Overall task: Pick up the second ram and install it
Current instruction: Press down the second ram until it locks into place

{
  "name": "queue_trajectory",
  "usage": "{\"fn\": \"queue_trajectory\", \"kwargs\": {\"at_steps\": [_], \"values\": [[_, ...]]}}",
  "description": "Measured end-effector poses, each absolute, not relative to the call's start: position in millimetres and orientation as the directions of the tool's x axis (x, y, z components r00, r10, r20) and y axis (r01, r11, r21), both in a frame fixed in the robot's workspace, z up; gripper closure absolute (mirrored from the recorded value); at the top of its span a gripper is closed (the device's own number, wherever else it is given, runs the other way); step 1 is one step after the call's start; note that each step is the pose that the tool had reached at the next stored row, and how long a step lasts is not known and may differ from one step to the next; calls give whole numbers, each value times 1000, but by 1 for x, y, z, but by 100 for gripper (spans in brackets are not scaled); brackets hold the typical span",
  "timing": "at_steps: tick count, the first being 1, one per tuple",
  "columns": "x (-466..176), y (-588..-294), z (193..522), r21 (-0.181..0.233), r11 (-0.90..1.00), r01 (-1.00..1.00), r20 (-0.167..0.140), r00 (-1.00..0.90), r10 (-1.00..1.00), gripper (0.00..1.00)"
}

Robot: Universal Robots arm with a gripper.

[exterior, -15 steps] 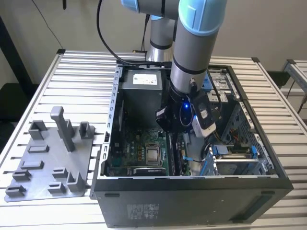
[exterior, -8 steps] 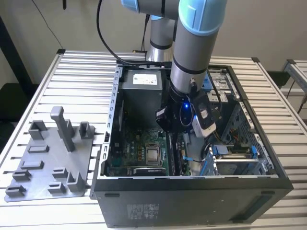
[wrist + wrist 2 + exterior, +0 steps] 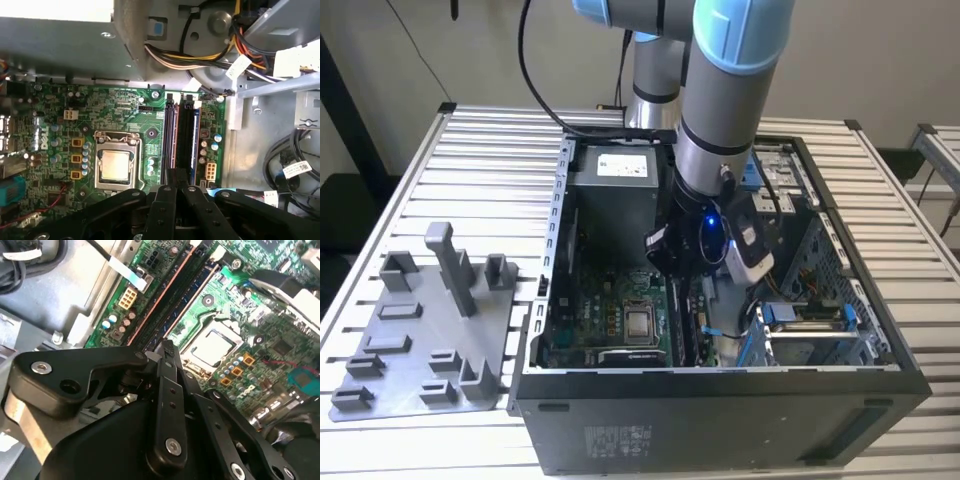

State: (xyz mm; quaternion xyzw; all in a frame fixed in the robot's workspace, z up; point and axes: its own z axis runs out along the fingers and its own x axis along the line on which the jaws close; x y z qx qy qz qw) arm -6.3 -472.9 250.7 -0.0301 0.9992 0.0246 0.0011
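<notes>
I've got the gripper (image 3: 176, 186) low inside the case (image 3: 720, 395), over the motherboard (image 3: 125, 107) slots. Fingers look together; whether they clamp the second ram, I cannot tell

Motherboard (image 3: 125, 107): green, with a silver processor (image 3: 115, 165) and orange components (image 3: 77, 158). Memory slots (image 3: 180, 140): black and blue. Gripper (image 3: 176, 187): black. Robot arm (image 3: 725, 100): grey with light-blue joints. Holder tray (image 3: 425, 330): grey. Computer case (image 3: 720, 420): black. Table (image 3: 490, 150): white-slatted.

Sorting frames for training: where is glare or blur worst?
Exterior view: a blue light glows on the wrist, interior shadowed. Second wrist view: the pincer is soft up close. First wrist view: the processor lid shines, top edge washed out.
</notes>
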Motion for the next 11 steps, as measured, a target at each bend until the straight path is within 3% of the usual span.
{"fn": "queue_trajectory", "kwargs": {"at_steps": [11], "values": [[-6,-473,250,49,966,-254,-4,-967,-254,89]]}}
